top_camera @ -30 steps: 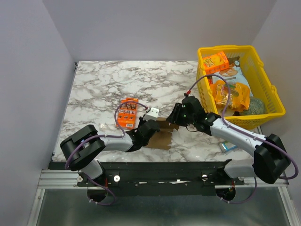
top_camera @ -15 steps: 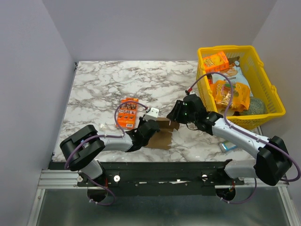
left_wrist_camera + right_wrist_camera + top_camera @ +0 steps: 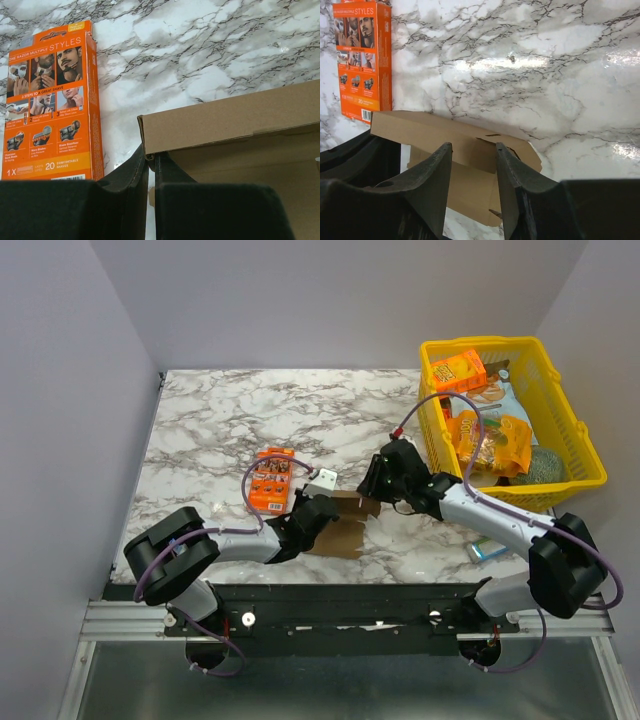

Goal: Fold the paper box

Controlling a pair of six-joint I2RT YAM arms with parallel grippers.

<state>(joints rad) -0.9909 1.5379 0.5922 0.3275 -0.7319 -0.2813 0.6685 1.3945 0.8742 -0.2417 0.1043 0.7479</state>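
Observation:
The brown paper box (image 3: 343,527) lies near the table's front edge, between both arms, partly unfolded. My left gripper (image 3: 318,508) is shut on the box's left wall corner (image 3: 145,152); the box's raised wall (image 3: 235,117) fills the right of the left wrist view. My right gripper (image 3: 372,483) is open and hovers just above the box's far right flap. In the right wrist view the box (image 3: 470,165) lies beneath and between my open fingers (image 3: 437,175), with nothing gripped.
An orange razor box (image 3: 270,480) lies flat left of the paper box, also in the left wrist view (image 3: 47,105). A yellow basket (image 3: 585,455) of snack packs stands at the right. A small teal item (image 3: 485,551) lies near the front right.
My right arm shifted slightly left and farther over the box flap. The left gripper and the box stay in place.

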